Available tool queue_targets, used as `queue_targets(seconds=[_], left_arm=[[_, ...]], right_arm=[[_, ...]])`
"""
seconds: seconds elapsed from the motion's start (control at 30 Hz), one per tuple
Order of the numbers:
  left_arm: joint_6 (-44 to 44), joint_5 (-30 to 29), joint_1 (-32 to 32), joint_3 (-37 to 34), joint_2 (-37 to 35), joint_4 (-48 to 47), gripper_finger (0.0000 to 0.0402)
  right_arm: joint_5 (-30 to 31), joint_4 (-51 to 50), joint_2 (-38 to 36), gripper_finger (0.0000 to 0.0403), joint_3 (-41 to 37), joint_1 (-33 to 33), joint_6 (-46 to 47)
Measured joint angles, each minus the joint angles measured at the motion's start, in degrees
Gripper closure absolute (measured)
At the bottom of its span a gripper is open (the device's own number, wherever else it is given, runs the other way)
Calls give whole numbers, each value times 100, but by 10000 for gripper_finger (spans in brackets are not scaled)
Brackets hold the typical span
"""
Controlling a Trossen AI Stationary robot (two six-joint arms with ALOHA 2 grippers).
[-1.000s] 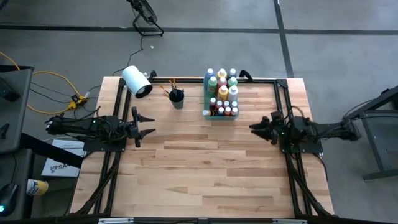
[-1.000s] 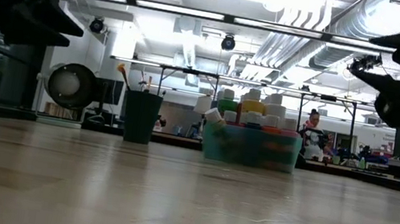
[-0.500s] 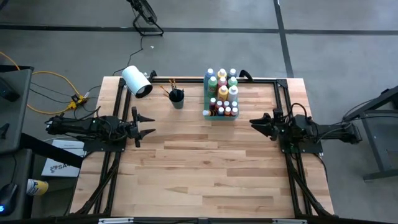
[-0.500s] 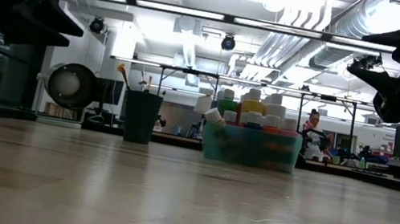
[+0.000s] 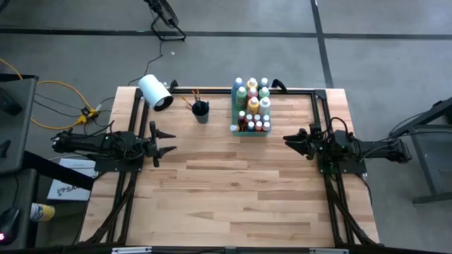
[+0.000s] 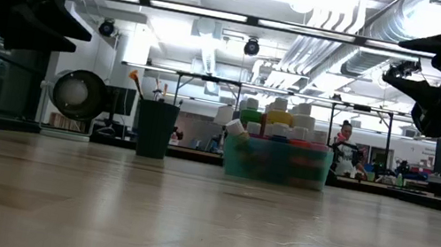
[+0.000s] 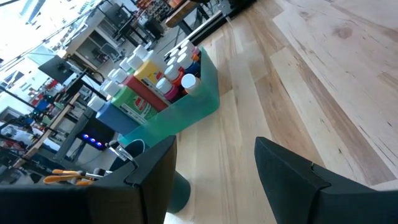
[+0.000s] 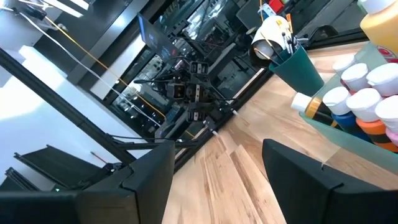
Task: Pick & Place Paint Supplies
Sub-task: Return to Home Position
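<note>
Standing upright and packed close, the white-capped paint bottles (image 5: pixel 252 104) fill the translucent green tray (image 5: pixel 232 116) at the far middle of the desk (image 5: pixel 233 190). One tilted bottle (image 6: pixel 236 128) leans out over the tray's rim on the cup side. Paintbrushes (image 5: pixel 189 99) sit in the dark cup (image 5: pixel 202 111), just beside the tray toward the left arm, handles slanting toward the white roll (image 5: pixel 155 92) at the far left corner.

Right claw (image 5: pixel 288 141): nearest to the supplies. It hangs off the tray's near right corner, near but apart from it, raised above the desk in the low view. Fingers spread, nothing between them; tips point toward the desk's middle.

Left claw (image 5: pixel 174 141): at the left edge, on the near side of the cup and well apart from both cup and tray, also raised. Fingers spread, nothing held. Its wrist view looks across bare wood to the tray and cup.
</note>
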Motion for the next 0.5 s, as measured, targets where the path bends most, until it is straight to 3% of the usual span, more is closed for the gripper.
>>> queue_targets(seconds=[0.13, 0.33, 0.5], left_arm=[[0, 0, 0, 0, 0, 0, 190], [0, 0, 0, 0, 0, 0, 190], [0, 0, 0, 0, 0, -2, 190]], right_arm=[[0, -12, 2, 166, -1, 0, -144], [-32, -279, 135, 166, -1, 0, -2158], [-28, -270, 162, 166, -1, 0, -2884]])
